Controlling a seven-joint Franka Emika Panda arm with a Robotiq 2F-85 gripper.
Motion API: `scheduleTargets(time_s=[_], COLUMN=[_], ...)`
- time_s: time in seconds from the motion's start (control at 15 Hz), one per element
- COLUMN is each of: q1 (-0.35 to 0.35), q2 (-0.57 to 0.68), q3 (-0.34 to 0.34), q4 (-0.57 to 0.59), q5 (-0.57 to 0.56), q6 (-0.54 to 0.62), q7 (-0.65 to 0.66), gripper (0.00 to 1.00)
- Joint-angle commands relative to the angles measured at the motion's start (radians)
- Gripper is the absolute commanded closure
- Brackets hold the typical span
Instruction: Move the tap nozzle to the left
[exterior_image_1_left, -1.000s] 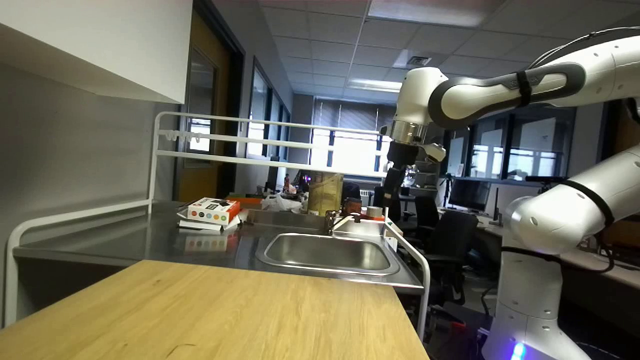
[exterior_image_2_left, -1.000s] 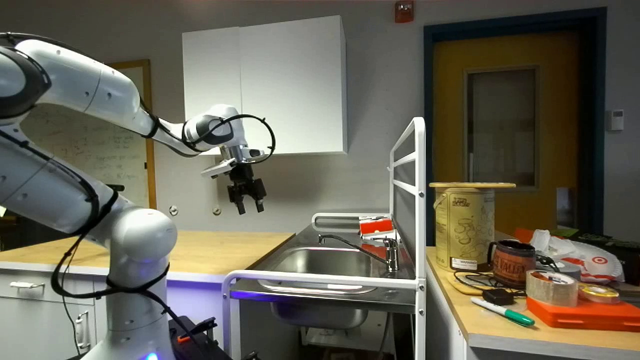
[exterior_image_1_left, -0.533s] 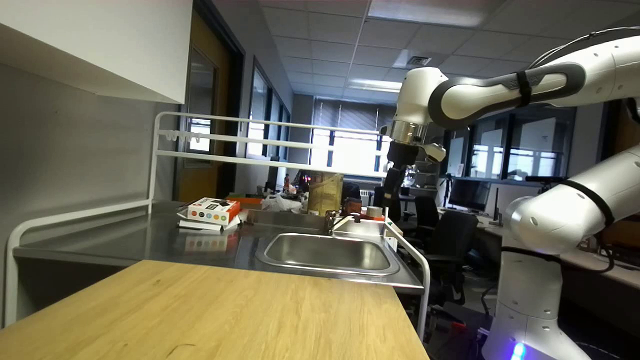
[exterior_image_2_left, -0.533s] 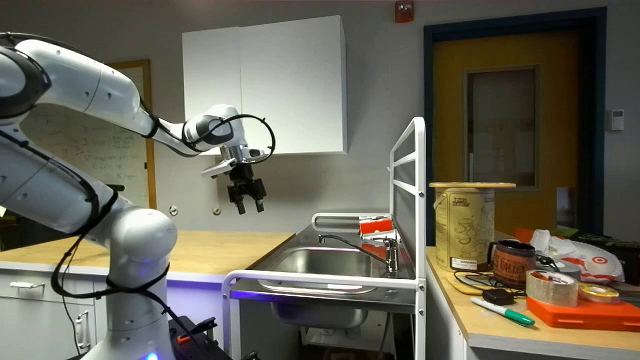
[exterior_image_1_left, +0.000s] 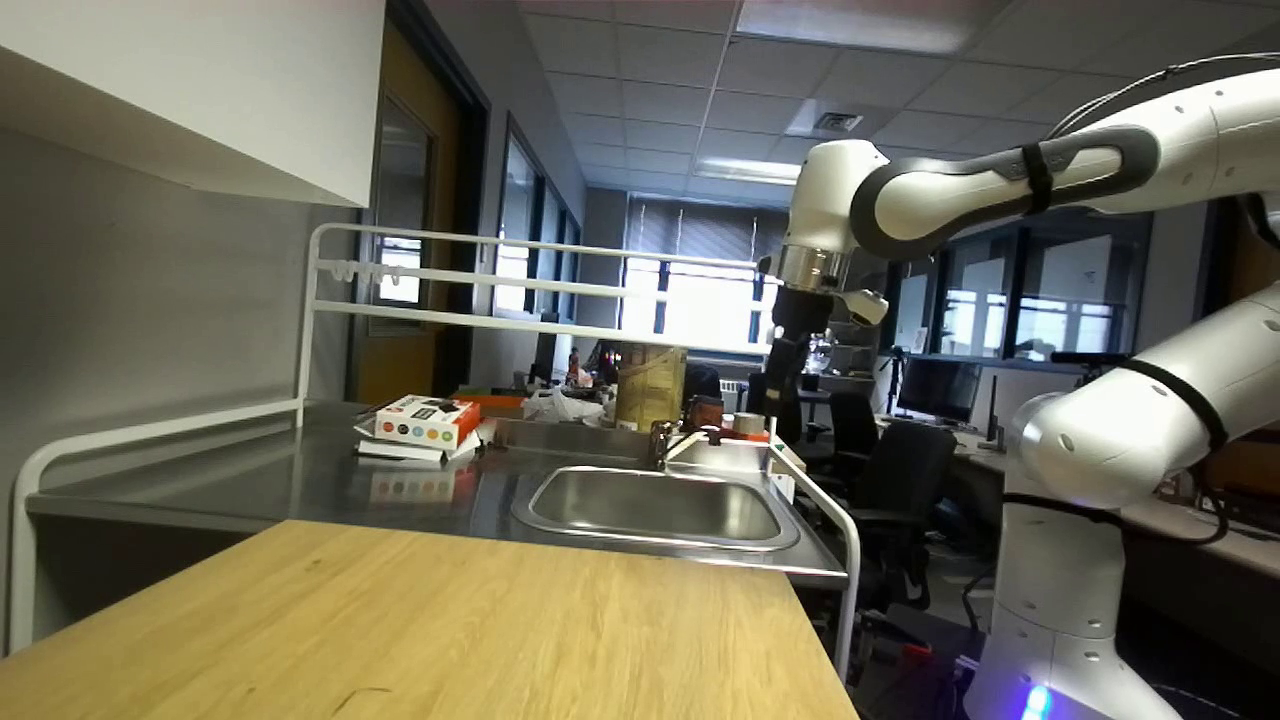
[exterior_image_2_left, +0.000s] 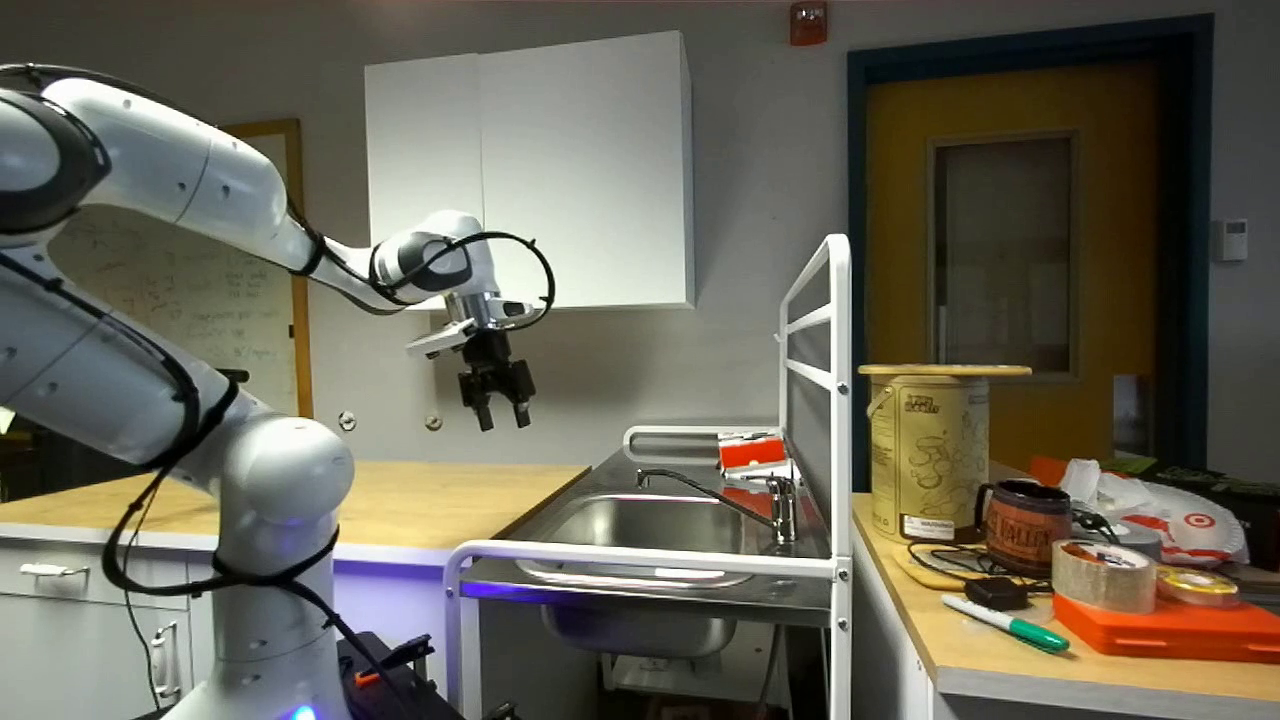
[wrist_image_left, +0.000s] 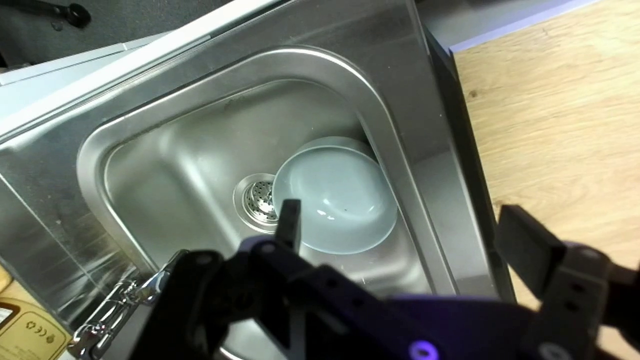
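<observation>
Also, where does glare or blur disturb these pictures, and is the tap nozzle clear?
In an exterior view, the far window is washed out white; in an exterior view, the tap nozzle is thin but distinct; in the wrist view, small white glints mark the bowl, and the gripper looks dark and blurred.

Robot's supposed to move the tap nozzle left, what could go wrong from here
The gripper seems to hide much of the tap nozzle in the wrist view, so a push could miss it or land off-center.
If the gripper descends too far, it could bump the bowl lying in the sink.
A low sideways sweep might catch the white rail that crosses in front of the sink in an exterior view.
</observation>
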Motion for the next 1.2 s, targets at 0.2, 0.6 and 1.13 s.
scheduleTargets(time_s=[0.2, 0.6, 1.13], q1=[-0.045, -0.103, -0.236], q2=[0.103, 0.199, 0.36], q3=[-0.008, -0.011, -0.032], q4=[0.06, 0.105, 0.192], q5=[-0.016, -0.008, 0.003], q6=[0.048, 0.131, 0.248], q7=[0.072, 0.184, 0.418], gripper=[0.0, 0.0, 0.0])
